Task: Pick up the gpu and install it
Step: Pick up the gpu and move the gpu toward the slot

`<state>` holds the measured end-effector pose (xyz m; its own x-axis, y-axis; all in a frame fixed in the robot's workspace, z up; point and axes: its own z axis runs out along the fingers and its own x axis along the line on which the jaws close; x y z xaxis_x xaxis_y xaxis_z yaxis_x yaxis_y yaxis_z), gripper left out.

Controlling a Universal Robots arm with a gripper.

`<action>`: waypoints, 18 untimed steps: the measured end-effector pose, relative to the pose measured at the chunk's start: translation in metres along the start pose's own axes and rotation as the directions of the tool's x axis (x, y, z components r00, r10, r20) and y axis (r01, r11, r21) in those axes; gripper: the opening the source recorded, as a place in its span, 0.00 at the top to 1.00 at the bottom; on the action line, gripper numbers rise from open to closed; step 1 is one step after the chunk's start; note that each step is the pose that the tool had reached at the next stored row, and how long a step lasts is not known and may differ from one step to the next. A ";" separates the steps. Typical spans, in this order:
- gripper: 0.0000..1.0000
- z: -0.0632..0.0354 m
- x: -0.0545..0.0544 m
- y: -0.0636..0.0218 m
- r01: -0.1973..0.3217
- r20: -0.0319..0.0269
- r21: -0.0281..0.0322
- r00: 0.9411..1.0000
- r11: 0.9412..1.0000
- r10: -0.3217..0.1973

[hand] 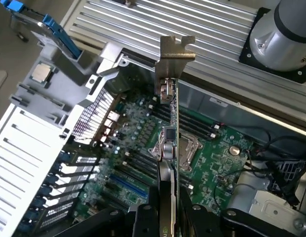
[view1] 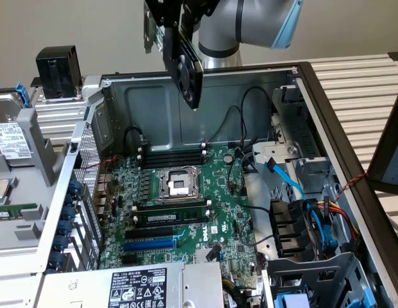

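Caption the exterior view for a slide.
The gripper holds the small gpu card with black fan shroud above the large green motherboard inside the open grey metal computer case.

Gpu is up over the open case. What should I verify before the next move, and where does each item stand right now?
1. Grip: gripper shut on the gpu, card hanging below it: ok.
2. Card clear of the case walls: ok, it hangs above them.
3. Blue slot on the motherboard unoccupied: ok.
4. Card edge lined up over that slot: cannot tell.
5. Silver bracket facing the rear slot openings: cannot tell.
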<state>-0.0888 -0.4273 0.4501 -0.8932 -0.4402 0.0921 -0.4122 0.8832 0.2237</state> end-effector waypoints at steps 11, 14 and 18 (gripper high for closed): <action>0.73 0.0004 0.000 -0.0001 0.193 -0.045 0.014 0.980 0.981 -0.193; 0.73 0.0004 0.000 -0.0001 0.246 -0.058 0.016 0.968 0.969 -0.244; 0.73 0.0005 0.000 -0.0002 0.311 -0.064 0.023 0.949 0.950 -0.309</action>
<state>-0.0888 -0.4274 0.4496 -0.7084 -0.7012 0.0799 -0.6739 0.7057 0.2186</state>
